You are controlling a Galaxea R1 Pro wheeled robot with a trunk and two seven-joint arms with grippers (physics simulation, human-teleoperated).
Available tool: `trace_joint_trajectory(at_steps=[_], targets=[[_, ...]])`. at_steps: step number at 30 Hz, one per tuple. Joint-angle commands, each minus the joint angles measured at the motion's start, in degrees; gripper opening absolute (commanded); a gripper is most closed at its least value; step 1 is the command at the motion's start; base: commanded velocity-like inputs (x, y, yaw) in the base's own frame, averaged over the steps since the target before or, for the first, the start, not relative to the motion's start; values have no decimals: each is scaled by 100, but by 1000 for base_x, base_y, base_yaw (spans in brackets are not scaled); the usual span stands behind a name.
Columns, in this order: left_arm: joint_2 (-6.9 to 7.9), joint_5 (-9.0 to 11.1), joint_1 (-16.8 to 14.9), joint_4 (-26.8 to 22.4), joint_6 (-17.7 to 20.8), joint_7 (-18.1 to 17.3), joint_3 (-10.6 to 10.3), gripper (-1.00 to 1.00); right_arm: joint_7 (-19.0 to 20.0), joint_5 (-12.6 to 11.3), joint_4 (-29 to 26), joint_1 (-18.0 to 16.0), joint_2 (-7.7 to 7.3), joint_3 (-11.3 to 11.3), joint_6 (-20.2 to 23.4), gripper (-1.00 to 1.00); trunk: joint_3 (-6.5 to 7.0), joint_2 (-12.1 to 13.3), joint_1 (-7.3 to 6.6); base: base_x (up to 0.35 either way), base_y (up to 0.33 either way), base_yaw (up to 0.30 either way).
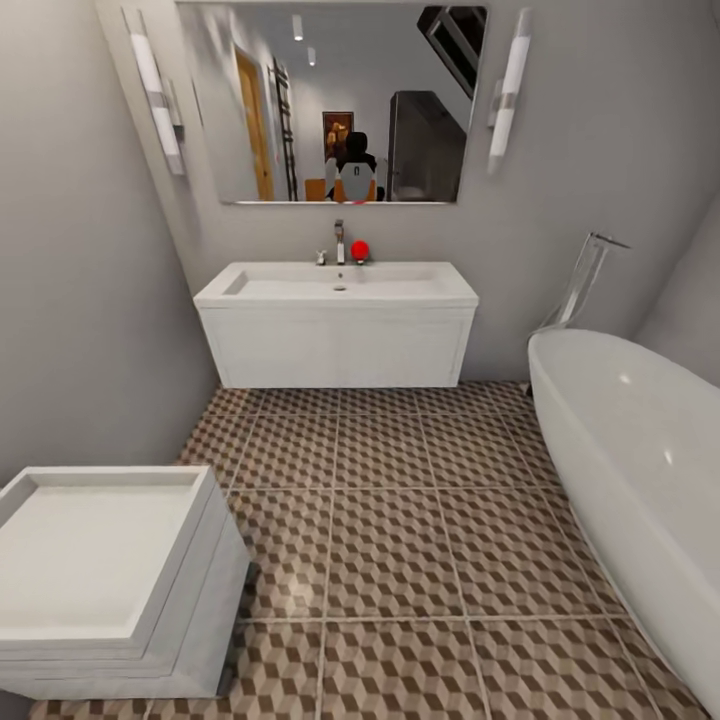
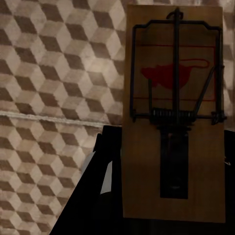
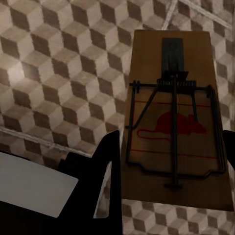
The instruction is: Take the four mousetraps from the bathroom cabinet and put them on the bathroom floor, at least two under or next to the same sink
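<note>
Nearest the left gripper [image 2: 169,215], a mousetrap [image 2: 174,112] is pinched between its dark fingers [image 2: 105,176]: the tan board stands out past the fingertips, its near end held, with the black wire frame, the coil spring and a red mouse print facing the camera. Behind it lies the floor [image 2: 54,73], brown-and-beige cubes crossed by one pale grout line.

The right gripper [image 3: 171,191] likewise pinches a second trap [image 3: 174,122]. One dark finger [image 3: 110,171] presses the board's edge; the other shows only as a sliver at the opposite edge. This board points away over the same tiles, its metal plate at the far end and the red mouse print nearer the fingers. A pale flat surface [image 3: 34,188] shows beside the finger; what it is cannot be told from here.

In the head view, the tiled floor [image 1: 390,540] fills the near and middle ground. At near left stands a white square cabinet [image 1: 110,570] with a flat recessed top. At the right runs a white oval bathtub [image 1: 640,450], with a clear, angled tap [image 1: 585,275] rising at its far end.

Farther on, against the far wall, is the sink [image 1: 335,320], a wide white basin on flat white drawer fronts, clear of the floor beneath. A chrome tap [image 1: 339,243] stands at its back with a small red object [image 1: 360,249] just to its right. Above hangs a mirror [image 1: 330,100] between two tube lights [image 1: 510,90].
</note>
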Motion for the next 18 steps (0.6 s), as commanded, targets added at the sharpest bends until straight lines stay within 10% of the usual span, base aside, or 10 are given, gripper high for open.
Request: trace_joint_trajectory(at_steps=[1,18], targets=[[6,42,-1,-11,-14,24,-47,-100,2,-36,15,-6,-10,40,-34,-100,-5,-2,3,336,0,0],[2,42,-1,-8,-16,24,-50,-100,2,-50,24,-6,-81,40,-28,-100,-5,-2,3,336,0,0]])
